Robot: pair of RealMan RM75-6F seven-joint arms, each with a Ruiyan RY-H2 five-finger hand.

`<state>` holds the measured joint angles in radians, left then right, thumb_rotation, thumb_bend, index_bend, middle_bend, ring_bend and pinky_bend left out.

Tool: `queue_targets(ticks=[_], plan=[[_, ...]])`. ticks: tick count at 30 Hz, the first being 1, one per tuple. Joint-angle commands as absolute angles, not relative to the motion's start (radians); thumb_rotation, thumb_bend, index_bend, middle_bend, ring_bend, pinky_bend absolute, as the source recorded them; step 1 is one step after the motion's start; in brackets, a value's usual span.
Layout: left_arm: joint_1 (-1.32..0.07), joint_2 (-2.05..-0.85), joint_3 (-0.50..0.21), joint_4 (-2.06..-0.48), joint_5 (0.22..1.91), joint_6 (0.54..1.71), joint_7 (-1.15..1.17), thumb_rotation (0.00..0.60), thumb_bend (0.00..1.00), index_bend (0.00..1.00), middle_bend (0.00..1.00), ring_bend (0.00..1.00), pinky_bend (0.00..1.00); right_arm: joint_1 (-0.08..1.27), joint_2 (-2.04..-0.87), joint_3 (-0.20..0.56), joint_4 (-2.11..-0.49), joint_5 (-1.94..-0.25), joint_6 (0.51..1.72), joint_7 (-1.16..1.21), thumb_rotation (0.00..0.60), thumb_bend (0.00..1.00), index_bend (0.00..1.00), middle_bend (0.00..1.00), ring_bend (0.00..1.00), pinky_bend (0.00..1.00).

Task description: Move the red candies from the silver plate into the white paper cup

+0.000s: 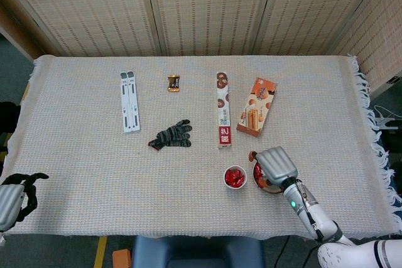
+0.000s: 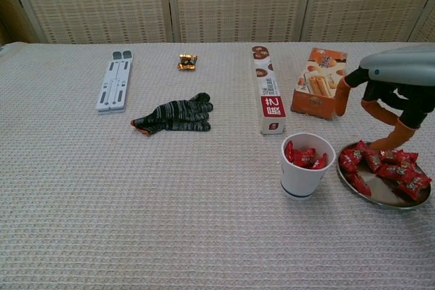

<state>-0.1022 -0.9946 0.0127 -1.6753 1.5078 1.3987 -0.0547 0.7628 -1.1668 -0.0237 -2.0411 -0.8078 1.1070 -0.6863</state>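
The white paper cup (image 2: 307,168) stands near the front right with red candies (image 2: 302,156) inside; the head view shows the cup (image 1: 235,177) from above. Just right of it sits the silver plate (image 2: 382,199) with several red candies (image 2: 387,170). My right hand (image 2: 391,93) hovers over the plate, fingers apart and pointing down, one orange fingertip (image 2: 382,145) at the candy pile; I see nothing held. In the head view the right hand (image 1: 277,164) covers most of the plate (image 1: 259,179). My left hand (image 1: 12,196) hovers over the table's front left corner, holding nothing.
A long snack box (image 2: 268,89) and an orange biscuit box (image 2: 317,83) lie behind the cup and plate. A dark striped glove (image 2: 173,115), a white folding stand (image 2: 114,81) and a small gold-wrapped sweet (image 2: 187,62) lie further left.
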Motion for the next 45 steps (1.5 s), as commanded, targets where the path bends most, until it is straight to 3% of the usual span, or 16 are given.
queue_targets(ticks=[1,9,24,45], plan=[[-0.101,-0.995,0.013,-1.676,1.508,1.4,-0.052,0.6,0.64,0.31,0.4,0.3,0.24,0.742,-1.196,-0.049,-1.976,-0.781,1.099,-0.687,0.6,0.1,0.38,0.77,0.8,1.0],[-0.102,-0.996,0.013,-1.676,1.505,1.398,-0.047,0.6,0.64,0.31,0.4,0.3,0.24,0.743,-1.247,-0.063,-1.858,-0.736,1.001,-0.648,0.6,0.1,0.37,0.77,0.8,1.0],[-0.102,-0.996,0.013,-1.676,1.506,1.397,-0.048,0.6,0.64,0.31,0.4,0.3,0.24,0.743,-1.346,-0.06,-1.728,-0.721,0.964,-0.635,0.6,0.1,0.37,0.77,0.8,1.0],[-0.102,-0.995,0.013,-1.676,1.506,1.396,-0.051,0.6,0.64,0.31,0.4,0.3,0.24,0.729,-1.34,-0.045,-1.755,-0.782,0.978,-0.608,0.6,0.1,0.34,0.77,0.8,1.0]])
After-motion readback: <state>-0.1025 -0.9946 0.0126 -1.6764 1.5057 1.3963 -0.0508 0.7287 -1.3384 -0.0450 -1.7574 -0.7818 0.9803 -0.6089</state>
